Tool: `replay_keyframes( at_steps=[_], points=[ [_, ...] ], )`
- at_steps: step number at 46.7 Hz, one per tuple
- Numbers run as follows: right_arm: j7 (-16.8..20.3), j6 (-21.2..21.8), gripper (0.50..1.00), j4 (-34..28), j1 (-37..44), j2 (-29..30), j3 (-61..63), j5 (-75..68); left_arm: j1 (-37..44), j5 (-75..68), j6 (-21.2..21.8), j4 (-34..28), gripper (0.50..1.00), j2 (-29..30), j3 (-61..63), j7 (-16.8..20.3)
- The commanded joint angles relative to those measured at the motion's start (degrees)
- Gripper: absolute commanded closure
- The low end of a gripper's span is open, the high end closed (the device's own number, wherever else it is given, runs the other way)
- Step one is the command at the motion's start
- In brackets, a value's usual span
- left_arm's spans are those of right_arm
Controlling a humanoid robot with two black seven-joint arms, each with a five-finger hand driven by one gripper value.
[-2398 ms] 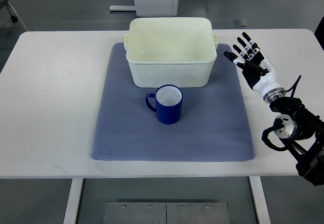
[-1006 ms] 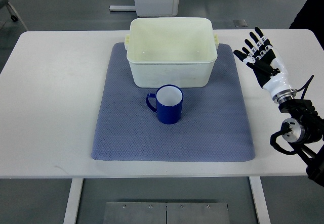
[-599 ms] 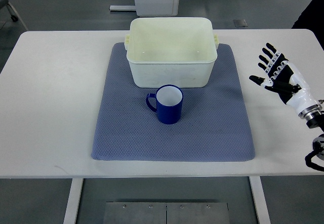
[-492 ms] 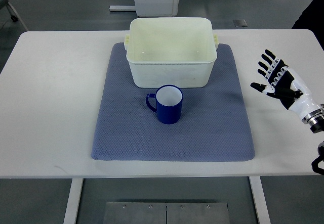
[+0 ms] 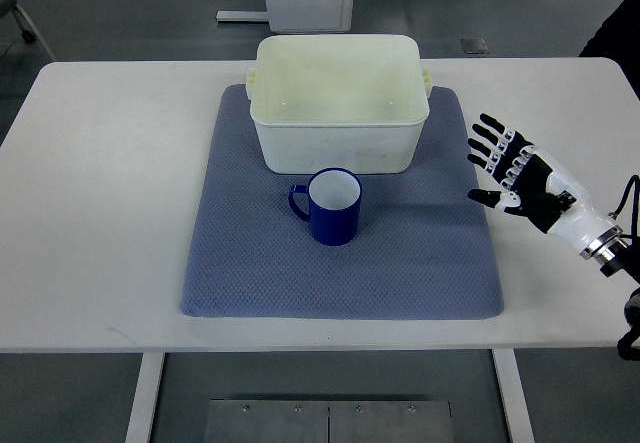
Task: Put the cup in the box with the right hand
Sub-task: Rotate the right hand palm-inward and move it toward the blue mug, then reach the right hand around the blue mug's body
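1. The white tabletop (image 5: 100, 213) carried a blue-grey mat (image 5: 250, 273) at its centre; bare tabletop lay open along the left edge, the right edge and the near edge.
2. The cream box (image 5: 338, 143) stood on the far part of the mat, toward the far edge of the tabletop, with its open top facing up and nothing visible inside.
3. The blue cup (image 5: 331, 206) stood upright on the mat just on the near side of the box wall, its handle pointing toward the left edge of the tabletop. Whether the cup touched the box could not be told.
4. Open mat lay to the right of the cup and on its near side, with nothing between the cup and the mat's right border.
5. The right robot hand (image 5: 520, 175) was above the right border of the mat, near the right edge of the tabletop, its arm entering from the right edge.
6. The fingers (image 5: 492, 141) were spread wide, pointing toward the far-left, with the thumb set apart on the near side. The robot hand held nothing and was well apart from the cup.
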State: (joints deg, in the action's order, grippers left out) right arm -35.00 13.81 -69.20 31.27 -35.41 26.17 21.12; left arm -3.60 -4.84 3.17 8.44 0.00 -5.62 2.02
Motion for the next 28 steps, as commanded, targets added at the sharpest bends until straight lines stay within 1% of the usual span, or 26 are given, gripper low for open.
replay_keyframes(
  at_steps=[1,16,28],
  points=[
    [0.00,-0.01,0.500,-1.02,-0.07,0.52,0.02,0.85,0.00,0.01,0.00,0.00,0.500,0.00,0.08,0.00],
    [0.00,-0.10,0.500,-1.37,-1.13,4.56,0.10,5.77,0.00,0.01,0.00,0.00,0.500,0.00,-0.09,0.00],
    [0.00,-0.89,0.500,-1.28,-1.13,7.99,0.28,7.00,0.00,0.01,0.00,0.00,0.500,0.00,-0.09,0.00]
  ],
)
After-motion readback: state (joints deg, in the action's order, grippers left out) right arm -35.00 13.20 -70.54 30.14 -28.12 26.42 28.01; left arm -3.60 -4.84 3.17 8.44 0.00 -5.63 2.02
